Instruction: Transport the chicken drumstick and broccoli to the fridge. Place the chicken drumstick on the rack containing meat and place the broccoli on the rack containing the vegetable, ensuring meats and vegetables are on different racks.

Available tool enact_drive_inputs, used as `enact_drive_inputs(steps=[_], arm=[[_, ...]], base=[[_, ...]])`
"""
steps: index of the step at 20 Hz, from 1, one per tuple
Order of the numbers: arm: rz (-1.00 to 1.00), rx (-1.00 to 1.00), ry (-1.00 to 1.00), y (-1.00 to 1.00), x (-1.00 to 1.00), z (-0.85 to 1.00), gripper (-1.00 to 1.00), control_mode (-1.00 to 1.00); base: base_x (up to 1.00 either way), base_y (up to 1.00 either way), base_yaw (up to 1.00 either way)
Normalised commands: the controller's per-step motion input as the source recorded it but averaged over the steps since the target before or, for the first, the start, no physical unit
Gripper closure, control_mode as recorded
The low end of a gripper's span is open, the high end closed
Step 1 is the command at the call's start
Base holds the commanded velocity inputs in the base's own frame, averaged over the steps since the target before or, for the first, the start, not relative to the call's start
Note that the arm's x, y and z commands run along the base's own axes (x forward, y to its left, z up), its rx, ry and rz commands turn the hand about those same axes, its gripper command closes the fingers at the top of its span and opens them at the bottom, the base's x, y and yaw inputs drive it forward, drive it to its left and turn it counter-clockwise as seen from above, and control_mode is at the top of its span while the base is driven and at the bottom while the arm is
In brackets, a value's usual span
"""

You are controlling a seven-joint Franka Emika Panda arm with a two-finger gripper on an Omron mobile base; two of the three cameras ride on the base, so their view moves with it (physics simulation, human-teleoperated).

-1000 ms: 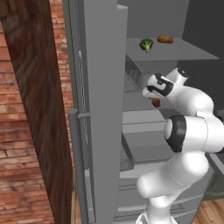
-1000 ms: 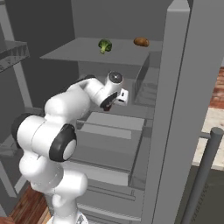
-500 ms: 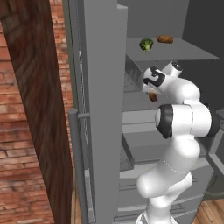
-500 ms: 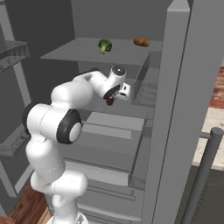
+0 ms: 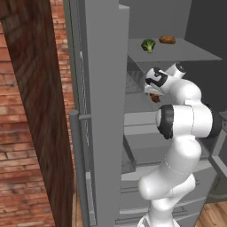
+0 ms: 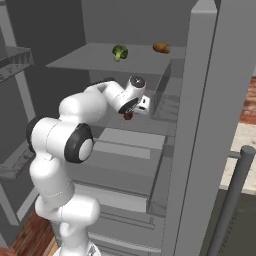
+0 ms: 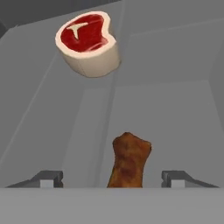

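End effector [image 7: 112, 178] now spread wide, chicken drumstick [image 7: 128, 161] loose between tips, steak [image 7: 89, 42] well beyond

Chicken drumstick [image 7: 128, 160] between open tool [image 7: 113, 178] tips, steak [image 7: 88, 43] beyond.

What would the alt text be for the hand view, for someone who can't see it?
A brown chicken drumstick sits between the two spread tips of the open claw on a grey fridge shelf. Farther back lies a raw red steak with a pale rim.
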Motion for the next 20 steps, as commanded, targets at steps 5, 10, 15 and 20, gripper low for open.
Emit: enact_drive_inputs(steps=[5,10,15,20], arm=[[0.0,0.0,-0.06,0.0,-0.23,0.09,-1.0,-1.0],[0.0,0.0,-0.23,0.0,-0.57,0.16,-1.0,-1.0],[0.01,0.0,-0.27,0.0,-0.62,0.1,-1.0,-1.0],[0.0,0.0,-0.09,0.0,-0.67,0.84,-1.0,-1.0]], base=[[0.0,0.0,0.0],[0.0,0.0,0.0],[0.0,0.0,0.0],[0.0,0.0,0.0]])
